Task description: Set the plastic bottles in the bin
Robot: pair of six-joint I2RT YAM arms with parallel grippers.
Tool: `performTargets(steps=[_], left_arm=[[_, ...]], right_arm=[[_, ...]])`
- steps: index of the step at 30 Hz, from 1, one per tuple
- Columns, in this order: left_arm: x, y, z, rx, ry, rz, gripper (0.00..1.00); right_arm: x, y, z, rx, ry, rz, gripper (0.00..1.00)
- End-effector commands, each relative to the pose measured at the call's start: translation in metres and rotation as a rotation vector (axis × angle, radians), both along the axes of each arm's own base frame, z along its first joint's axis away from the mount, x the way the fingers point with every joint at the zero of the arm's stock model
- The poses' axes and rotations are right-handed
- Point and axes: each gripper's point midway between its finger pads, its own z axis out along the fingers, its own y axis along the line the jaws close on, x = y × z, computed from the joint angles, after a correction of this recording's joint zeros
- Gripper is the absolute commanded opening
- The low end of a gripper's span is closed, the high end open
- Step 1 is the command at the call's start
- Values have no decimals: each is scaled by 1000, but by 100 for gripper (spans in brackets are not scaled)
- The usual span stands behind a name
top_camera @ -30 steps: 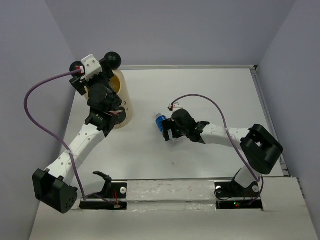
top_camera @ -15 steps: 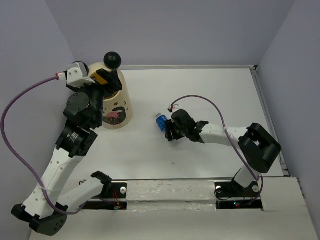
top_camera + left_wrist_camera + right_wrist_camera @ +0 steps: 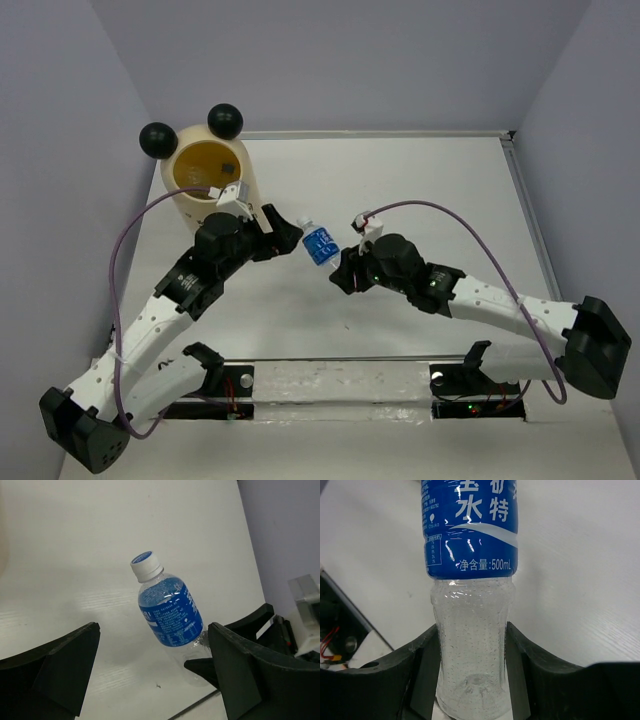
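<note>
Clear blue-label bottle [image 3: 170,612] hangs tilted off the surface, near the bin [image 3: 180,200] on the left, pinched at the base only by R fingers [image 3: 422,675], L fingers [image 3: 240,670] spread wide bin-side of it, so a mistimed handoff could drop it short of the bin.

bottle [image 3: 471,630], blue label [image 3: 470,530] reads "水特", probably "净含量:500mL"

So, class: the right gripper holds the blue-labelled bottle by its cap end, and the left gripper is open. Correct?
Not quite. The right gripper holds the blue-labelled bottle by its clear bottom end, not its cap end, as the right wrist view shows. The left gripper is open.
</note>
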Motion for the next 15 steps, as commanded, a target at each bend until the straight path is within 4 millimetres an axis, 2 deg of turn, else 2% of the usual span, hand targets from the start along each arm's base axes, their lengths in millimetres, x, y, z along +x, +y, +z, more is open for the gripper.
performTargets(steps=[1,8,11,15], left_arm=[[-4,-31,25,-128,-36,-91,99],[10,-39,8,-131,-30,-49,99],[14,-40,-7,-98,-3,-37,99],[22,-25,-19,-43,-6,54,97]], right_arm=[[-32,23,26,131,-26,118,42],[-50,31,47,198,-59,188,42],[-49,30,50,209,-79,187,42],[-49,26,59,231,-109,180,42]])
